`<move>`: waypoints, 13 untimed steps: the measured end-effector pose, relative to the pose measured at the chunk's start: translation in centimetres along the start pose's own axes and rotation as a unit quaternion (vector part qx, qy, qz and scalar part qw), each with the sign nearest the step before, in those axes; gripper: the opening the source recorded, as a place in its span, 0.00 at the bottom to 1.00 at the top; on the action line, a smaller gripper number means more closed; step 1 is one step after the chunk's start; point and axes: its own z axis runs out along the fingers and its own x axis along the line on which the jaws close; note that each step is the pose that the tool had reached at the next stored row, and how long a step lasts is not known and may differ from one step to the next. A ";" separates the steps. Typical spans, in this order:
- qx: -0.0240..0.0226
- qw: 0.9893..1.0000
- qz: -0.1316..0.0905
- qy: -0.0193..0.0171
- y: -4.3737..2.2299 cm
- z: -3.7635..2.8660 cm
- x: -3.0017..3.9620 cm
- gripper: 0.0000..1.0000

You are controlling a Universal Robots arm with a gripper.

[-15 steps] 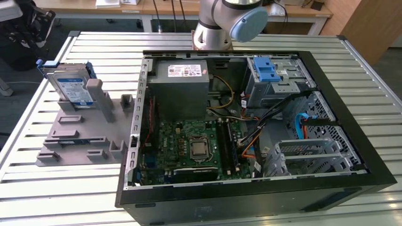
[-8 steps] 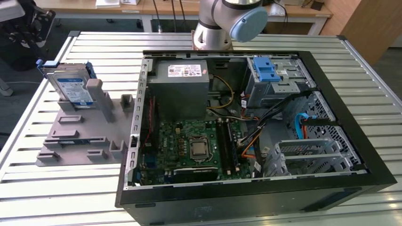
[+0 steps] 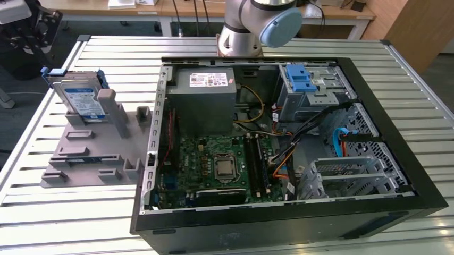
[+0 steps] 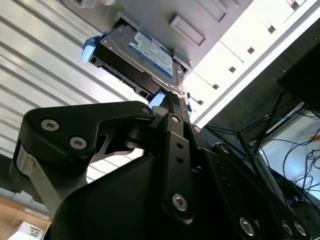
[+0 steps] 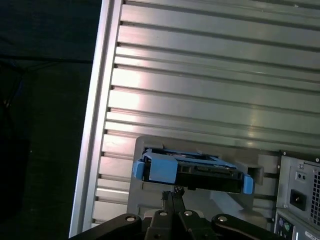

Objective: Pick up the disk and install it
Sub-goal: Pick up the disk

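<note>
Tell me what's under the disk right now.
The disk stands on edge in the grey fixture, which lies on the slatted table. The fixture's posts hide its bottom edge.

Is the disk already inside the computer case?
No: the disk stands in the grey holder on the slatted table, outside the open computer case, on the exterior view's left.

A slatted table [image 3: 64, 212] of brushed aluminium carries a soft satin sheen. The disk [image 3: 80, 98] pairs bare silver metal and a glossy paper label with a smooth, bright blue plastic carrier. Its fixture [image 3: 85, 159] is matt grey plastic. The computer case [image 3: 284, 228] is matt black outside, with dull bare steel within. The claw [image 4: 169, 97] is matt black, studded with shiny steel screws.
</note>
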 end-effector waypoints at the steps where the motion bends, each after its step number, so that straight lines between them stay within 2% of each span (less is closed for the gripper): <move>1: 0.000 1.000 -0.005 0.000 0.00 0.00 0.00 0.11; 11: -0.001 0.999 -0.050 0.002 0.00 0.00 0.00 0.11; 12: -0.001 0.999 -0.054 0.002 0.00 0.00 0.00 0.11; 13: -0.001 0.998 -0.064 0.003 0.00 0.00 0.00 0.11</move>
